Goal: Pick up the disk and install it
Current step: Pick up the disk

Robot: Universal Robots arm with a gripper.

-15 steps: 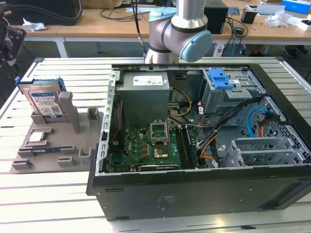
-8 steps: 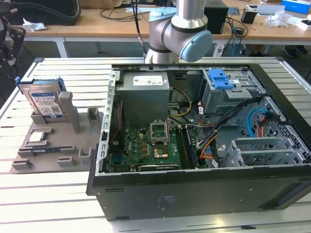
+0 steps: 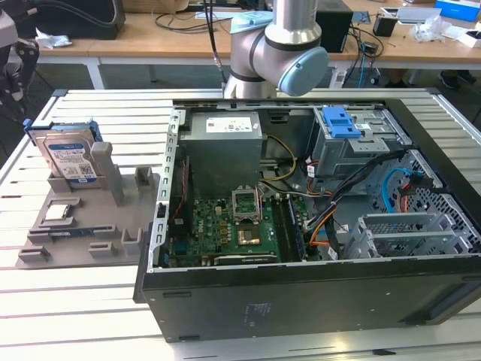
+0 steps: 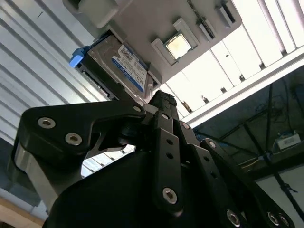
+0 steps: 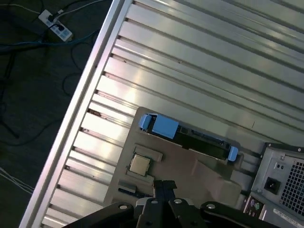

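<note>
The disk [image 3: 71, 158] is standing on edge in a grey holder [image 3: 83, 226] by the slatted table's [image 3: 75, 301] far corner at the exterior view's left, the empty claw [image 4: 161, 99] is hanging clenched above, and cable-strewn desks [image 3: 165, 37] are lining the room behind.

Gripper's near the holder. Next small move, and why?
I'd probably slide the gripper across until it centres over the disk. The disk stands untouched in the grey holder, and in the first wrist view the shut fingers line up with the holder's flat part, beside the disk rather than over it.
</note>
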